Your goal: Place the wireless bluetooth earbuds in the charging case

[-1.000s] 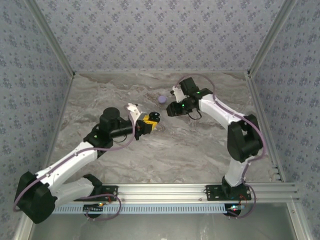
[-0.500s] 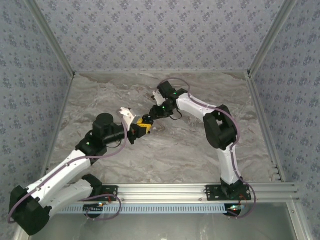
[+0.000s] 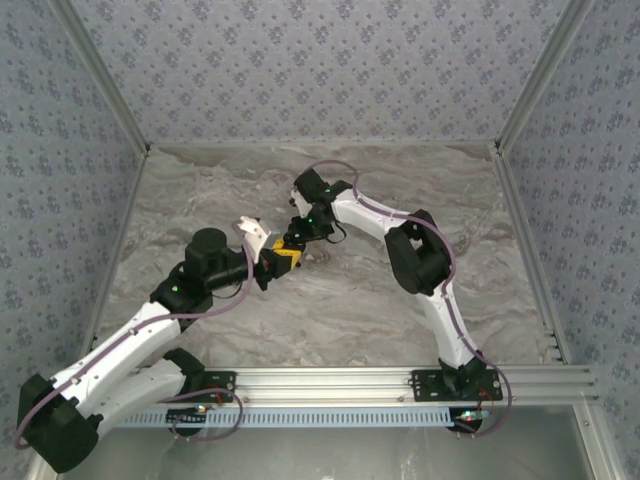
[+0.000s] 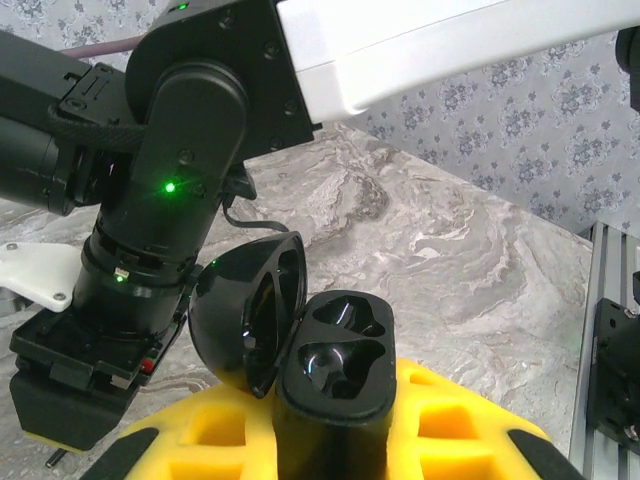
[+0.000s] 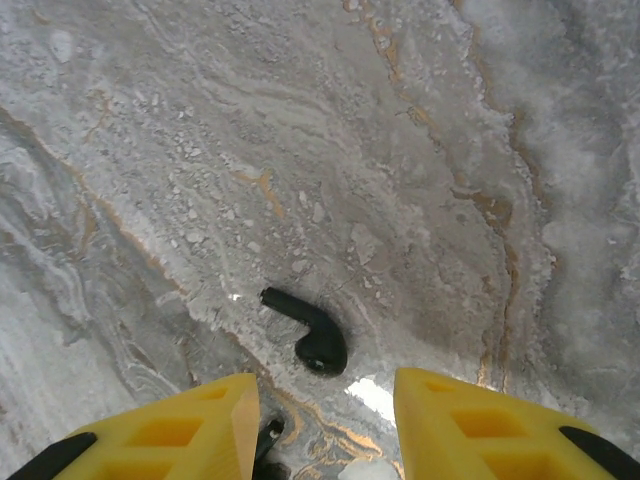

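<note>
Earbud (image 5: pixel 306 336), small, black, stemmed plastic: lies on grey marbled tabletop (image 5: pixel 450 150), just ahead of right gripper (image 5: pixel 322 385), yellow fingers (image 5: pixel 180 430) spread, empty. Second dark scrap (image 5: pixel 268 436) beside one finger, half hidden, unidentifiable. Glossy black charging case (image 4: pixel 335 370), lid open: pinched by left gripper (image 4: pixel 330 435), base cut off.

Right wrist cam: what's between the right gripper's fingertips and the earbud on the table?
Bare marble table, seen in the right wrist view. The earbud lies just past the tips of the open right gripper, with nothing blocking it.

Bright diffuse light; glossy reflections on charging case (image 4: pixel 332 392).
</note>
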Robot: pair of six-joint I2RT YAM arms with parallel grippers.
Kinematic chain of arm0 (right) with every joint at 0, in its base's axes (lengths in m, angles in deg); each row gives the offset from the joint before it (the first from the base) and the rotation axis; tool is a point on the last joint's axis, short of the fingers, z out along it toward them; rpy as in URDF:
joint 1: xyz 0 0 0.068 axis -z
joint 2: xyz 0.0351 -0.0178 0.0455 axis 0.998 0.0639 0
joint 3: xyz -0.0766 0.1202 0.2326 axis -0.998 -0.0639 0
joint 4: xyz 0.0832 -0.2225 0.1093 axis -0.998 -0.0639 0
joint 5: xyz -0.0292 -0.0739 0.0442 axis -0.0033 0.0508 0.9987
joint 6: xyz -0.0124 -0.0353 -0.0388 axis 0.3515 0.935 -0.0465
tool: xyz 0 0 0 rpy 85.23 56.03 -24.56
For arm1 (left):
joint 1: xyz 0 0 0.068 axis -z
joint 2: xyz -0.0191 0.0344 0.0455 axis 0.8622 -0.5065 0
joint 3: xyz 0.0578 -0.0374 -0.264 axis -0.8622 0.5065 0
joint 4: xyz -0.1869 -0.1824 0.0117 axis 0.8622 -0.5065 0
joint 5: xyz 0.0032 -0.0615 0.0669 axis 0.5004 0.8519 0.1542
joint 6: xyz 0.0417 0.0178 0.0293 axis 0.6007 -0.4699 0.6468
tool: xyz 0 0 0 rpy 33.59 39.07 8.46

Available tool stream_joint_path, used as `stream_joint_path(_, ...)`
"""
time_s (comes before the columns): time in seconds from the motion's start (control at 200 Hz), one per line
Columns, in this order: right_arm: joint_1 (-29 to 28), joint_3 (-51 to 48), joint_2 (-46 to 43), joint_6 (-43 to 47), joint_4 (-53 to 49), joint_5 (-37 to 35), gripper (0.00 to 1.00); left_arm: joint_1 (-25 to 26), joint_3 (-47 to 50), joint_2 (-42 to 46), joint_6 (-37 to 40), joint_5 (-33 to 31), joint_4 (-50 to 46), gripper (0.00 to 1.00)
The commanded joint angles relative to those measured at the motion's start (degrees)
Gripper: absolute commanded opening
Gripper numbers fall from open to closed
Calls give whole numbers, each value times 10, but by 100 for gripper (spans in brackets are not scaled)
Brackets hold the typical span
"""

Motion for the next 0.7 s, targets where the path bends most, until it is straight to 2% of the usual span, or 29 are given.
stream_joint_path(0.0, -10, 24, 18, -12, -25, -19, 42, 0, -1, 10, -5, -1, 6, 19)
stream_joint_path(0.695, -28, 68, 78, -15, -61, -65, 35, 0, 1, 10, -9, -2, 6, 19)
